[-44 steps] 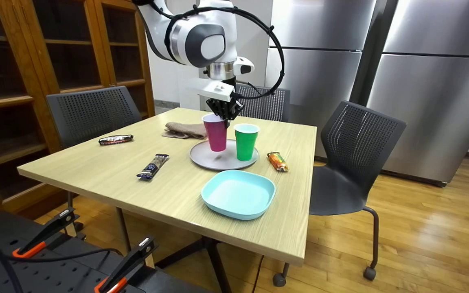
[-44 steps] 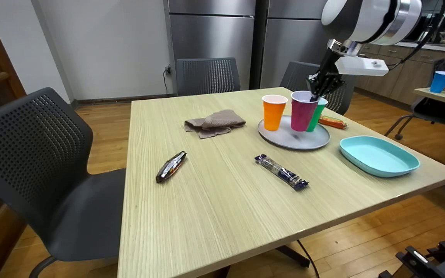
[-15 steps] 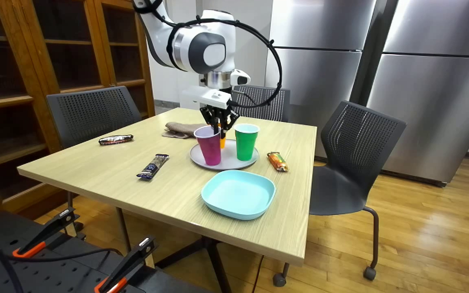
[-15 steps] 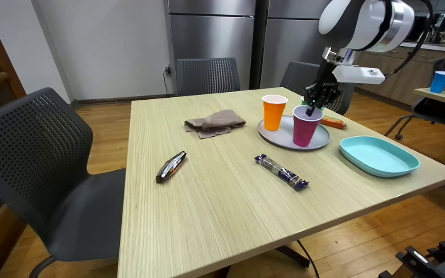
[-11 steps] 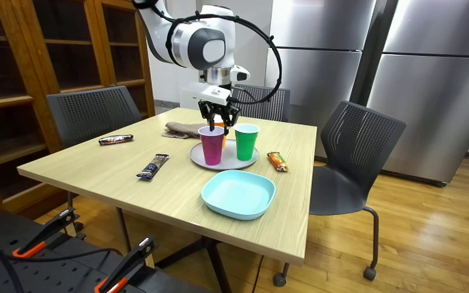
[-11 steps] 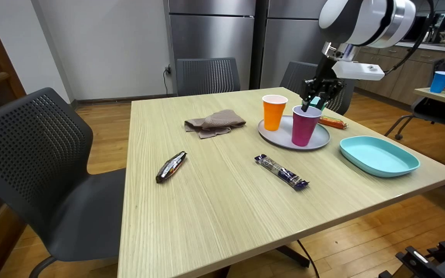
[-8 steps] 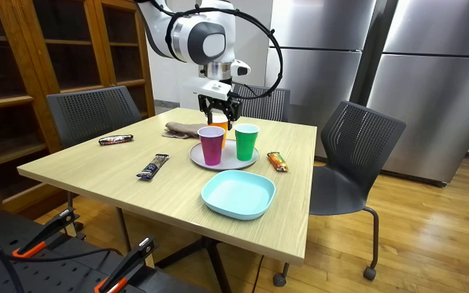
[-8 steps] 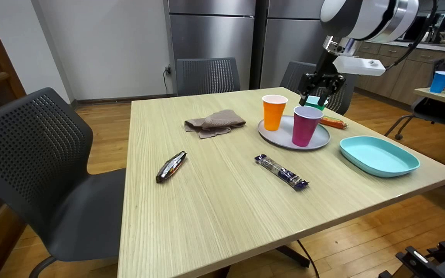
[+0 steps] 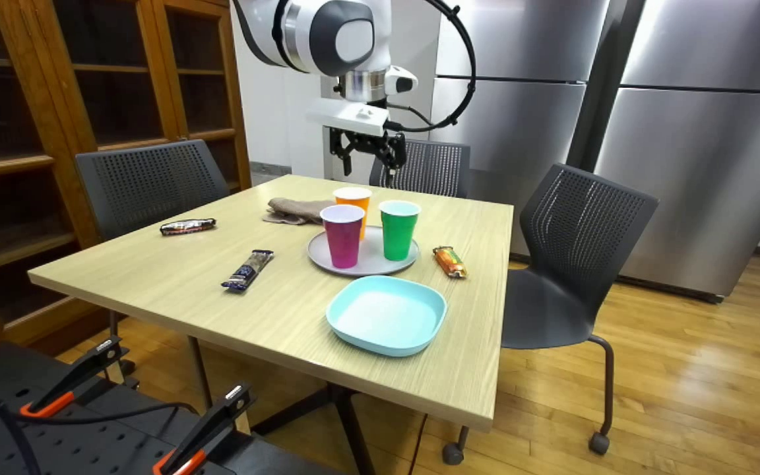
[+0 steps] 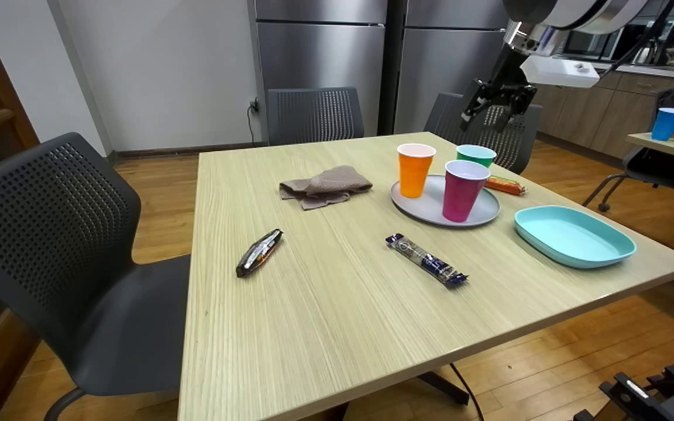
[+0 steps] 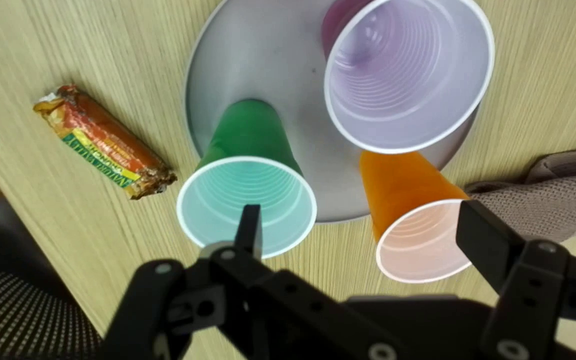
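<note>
The gripper (image 11: 363, 227) hangs above the table (image 10: 313, 327) with its two fingers spread wide, tips pointing down. Below it, the green cup (image 11: 242, 175) shows partly behind one fingertip in the wrist view, and the orange cup (image 11: 402, 197) partly behind the other. The magenta cup (image 11: 398, 80) is farther ahead, past the gap between the fingers. In both exterior views the fingertips hang above the cups, apart from their rims. All three cups stand upright on a round grey plate (image 11: 278, 60). Beside the plate, on the green cup's side, lies an orange-wrapped bar (image 9: 450, 262); near the orange cup's side is a bunched brown cloth (image 10: 326, 187). A turquoise dish (image 9: 386, 318) sits just beside the plate. Farther out on the table lie a blue-ended bar (image 10: 426, 259) and, well apart from the cups, a dark-wrapped bar (image 10: 259, 252). A dark chair (image 9: 571, 244) stands by the table's edge.
</note>
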`<action>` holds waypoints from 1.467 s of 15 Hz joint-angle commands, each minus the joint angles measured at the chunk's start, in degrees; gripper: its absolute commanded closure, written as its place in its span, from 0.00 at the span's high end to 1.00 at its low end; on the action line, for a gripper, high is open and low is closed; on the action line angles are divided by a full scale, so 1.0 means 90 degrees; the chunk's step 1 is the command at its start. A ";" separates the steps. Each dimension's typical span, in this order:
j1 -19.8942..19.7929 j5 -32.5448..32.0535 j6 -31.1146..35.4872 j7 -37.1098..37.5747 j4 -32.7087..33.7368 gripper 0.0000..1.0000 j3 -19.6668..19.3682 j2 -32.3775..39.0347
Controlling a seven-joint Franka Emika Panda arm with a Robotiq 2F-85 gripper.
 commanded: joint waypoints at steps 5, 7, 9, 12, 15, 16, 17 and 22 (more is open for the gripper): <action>-0.0514 -0.0010 -0.0266 -0.0924 0.0049 1.00 -0.0087 -0.0490; -0.0610 -0.0053 -0.0360 -0.1164 0.0141 1.00 -0.0143 -0.0474; -0.0693 -0.0130 -0.0588 -0.1414 0.0249 1.00 -0.0222 -0.0434; -0.0623 -0.0043 -0.0385 -0.1285 0.0165 1.00 -0.0300 -0.0360; -0.0636 -0.0048 -0.0392 -0.1297 0.0165 1.00 -0.0323 -0.0337; -0.0627 -0.0049 -0.0390 -0.1295 0.0165 1.00 -0.0317 -0.0328; -0.0624 -0.0050 -0.0389 -0.1295 0.0165 1.00 -0.0316 -0.0323; -0.0623 -0.0050 -0.0389 -0.1295 0.0165 1.00 -0.0315 -0.0320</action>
